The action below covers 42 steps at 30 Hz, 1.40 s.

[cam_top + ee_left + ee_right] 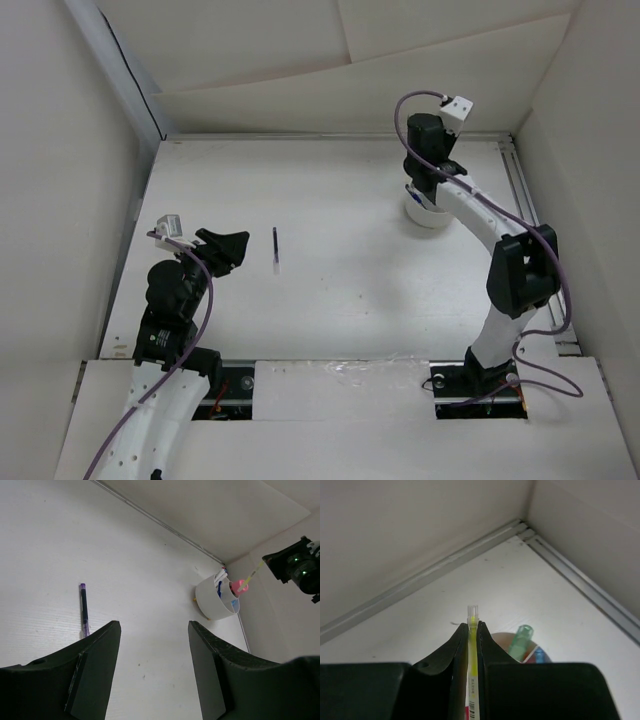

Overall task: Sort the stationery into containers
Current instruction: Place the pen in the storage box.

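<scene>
My right gripper (472, 626) is shut on a thin yellow pen (472, 652) and hangs over the round white cup (430, 218) at the back right. In the left wrist view the yellow pen (254, 573) slants down toward the cup (214, 605), and a small pink rounded piece (239, 586) shows at the rim by its lower end. A green marker (521, 641) and a blue one (538, 655) stand in the cup. A thin blue pen (275, 249) lies on the table left of centre. Just left of it my left gripper (236, 246) is open and holds nothing; its jaws (154, 626) stand apart above bare table.
White walls close in the table on the left, back and right. A metal rail (527, 200) runs along the back edge, behind the cup. The right arm (500, 240) arches over the right side of the table.
</scene>
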### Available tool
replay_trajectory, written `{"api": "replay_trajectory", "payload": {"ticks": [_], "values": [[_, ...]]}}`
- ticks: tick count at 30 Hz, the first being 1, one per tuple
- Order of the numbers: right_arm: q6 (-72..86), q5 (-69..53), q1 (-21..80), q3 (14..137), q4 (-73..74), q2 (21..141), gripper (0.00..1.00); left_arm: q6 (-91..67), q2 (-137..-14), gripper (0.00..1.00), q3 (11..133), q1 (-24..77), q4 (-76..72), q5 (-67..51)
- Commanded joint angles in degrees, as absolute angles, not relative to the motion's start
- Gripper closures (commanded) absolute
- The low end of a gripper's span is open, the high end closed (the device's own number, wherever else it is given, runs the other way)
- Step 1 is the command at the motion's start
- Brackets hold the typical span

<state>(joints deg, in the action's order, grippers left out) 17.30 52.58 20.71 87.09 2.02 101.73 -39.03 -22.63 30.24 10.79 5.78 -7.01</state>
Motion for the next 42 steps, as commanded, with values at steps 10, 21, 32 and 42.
{"api": "replay_trajectory", "payload": {"ticks": [10,21,32,42], "values": [[-10.4,65.6,21.2,77.1,-34.9,105.3,1.00,-38.8,-22.2,0.47,29.8,10.9,2.8,-7.5],[-32.0,68.3,24.5,72.6,-62.6,112.8,1.00,-38.8,-22.2,0.47,29.8,10.9,2.3,-7.5],[-40.2,70.0,26.1,73.1,-72.9,117.6,1.00,-38.8,-22.8,0.47,29.8,10.9,2.3,-7.5],[-43.1,73.0,27.9,72.6,-78.8,120.5,0.87,-38.8,-22.8,0.47,29.8,10.9,1.8,-7.5]]}}
